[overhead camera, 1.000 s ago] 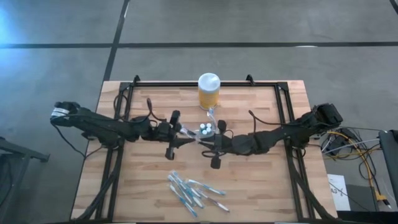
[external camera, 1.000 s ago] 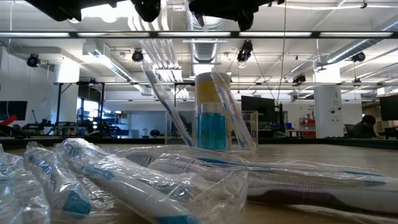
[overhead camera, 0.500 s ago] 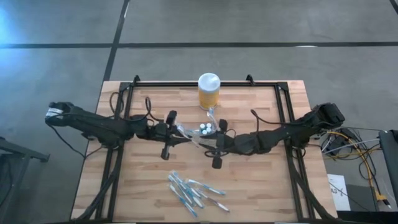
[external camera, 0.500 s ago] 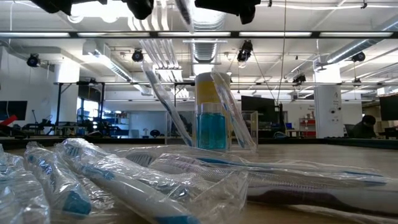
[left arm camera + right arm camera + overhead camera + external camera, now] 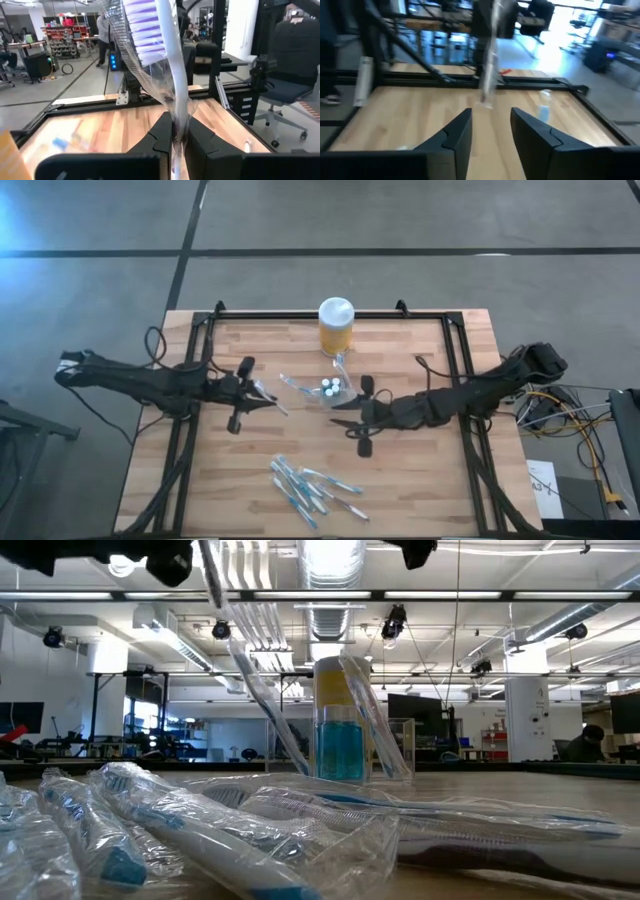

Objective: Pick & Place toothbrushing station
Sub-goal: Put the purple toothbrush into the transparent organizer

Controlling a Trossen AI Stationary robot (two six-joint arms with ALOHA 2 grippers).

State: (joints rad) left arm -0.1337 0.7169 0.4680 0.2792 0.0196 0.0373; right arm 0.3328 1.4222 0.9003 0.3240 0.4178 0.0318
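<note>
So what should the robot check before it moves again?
1. Left gripper shut on the wrapped toothbrush: ok, fingers pinch its handle in the left wrist view.
2. Right gripper open with nothing in it: ok, its fingers stand apart with only bare table between them.
3. Toothbrushing station upright at the table's middle: ok, brushes already stand in it in the low view.
4. Yellow jar out of the way: ok, it stands behind the station near the far edge.
5. A free slot in the station: cannot tell.
6. Spare wrapped toothbrushes left to pick: ok, a pile lies near the front edge.
</note>
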